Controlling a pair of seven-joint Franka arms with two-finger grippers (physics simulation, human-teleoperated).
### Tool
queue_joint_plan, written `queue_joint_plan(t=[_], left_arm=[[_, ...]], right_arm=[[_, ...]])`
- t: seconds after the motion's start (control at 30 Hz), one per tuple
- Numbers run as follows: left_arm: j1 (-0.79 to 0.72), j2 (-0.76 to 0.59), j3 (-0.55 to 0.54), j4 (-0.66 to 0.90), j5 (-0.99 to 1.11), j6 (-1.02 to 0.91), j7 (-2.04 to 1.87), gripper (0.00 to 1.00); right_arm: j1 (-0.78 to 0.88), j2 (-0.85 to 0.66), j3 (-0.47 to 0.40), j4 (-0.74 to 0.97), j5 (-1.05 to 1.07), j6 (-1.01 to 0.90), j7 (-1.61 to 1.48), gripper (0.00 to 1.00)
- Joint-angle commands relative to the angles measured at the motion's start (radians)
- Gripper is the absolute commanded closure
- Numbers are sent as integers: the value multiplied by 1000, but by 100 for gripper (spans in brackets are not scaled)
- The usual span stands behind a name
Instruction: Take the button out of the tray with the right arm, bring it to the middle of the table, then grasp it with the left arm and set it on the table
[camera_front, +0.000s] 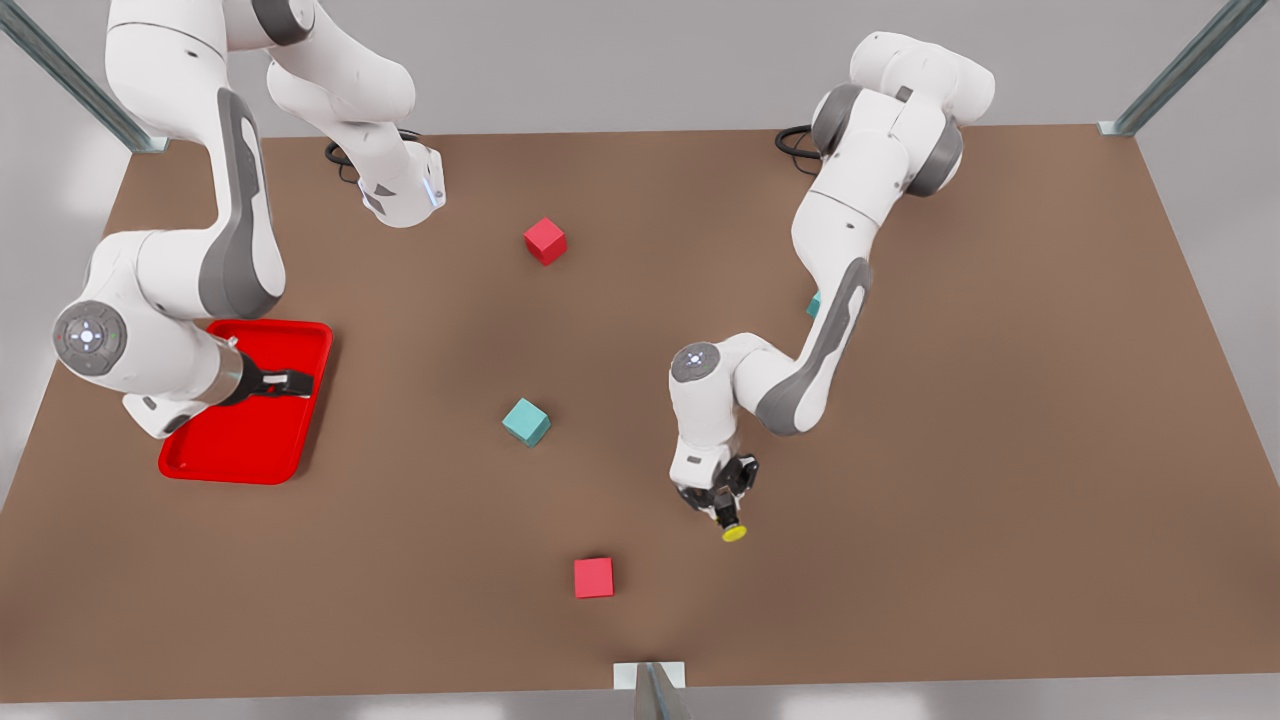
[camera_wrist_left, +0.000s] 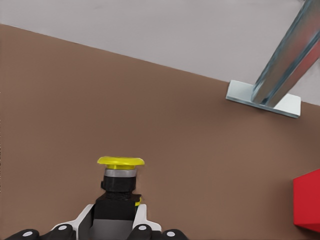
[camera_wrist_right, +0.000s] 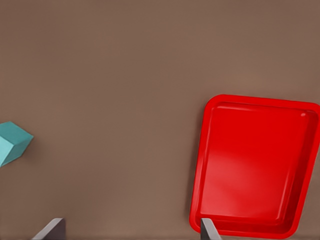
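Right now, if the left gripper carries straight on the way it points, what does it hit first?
The left gripper points down, shut on the button. The bare table looks first in line, with the button's yellow cap leading; the remaining height is unclear.

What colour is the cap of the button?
Yellow; the button shows best in the left wrist view.

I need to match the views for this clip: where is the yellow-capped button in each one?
Front view: button in the left hand, right of the near red cube.
Left wrist view: button between the fingers, the same red cube at the edge.
Right wrist view: not in it.
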Motion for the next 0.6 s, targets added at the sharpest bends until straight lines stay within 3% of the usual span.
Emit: queue_joint_plan(t=[0.0,0.23,0.57], left_arm=[[6,-4,1,-39,224,115,-668,68],[28,-8,1,-117,388,267,-803,68],[15,-5,2,-174,737,217,-1006,68]], right_arm=[[0,3,0,0,1,5,16,0],[1,10,0,0,1,4,18,0],[11,11,0,0,1,4,21,0]])
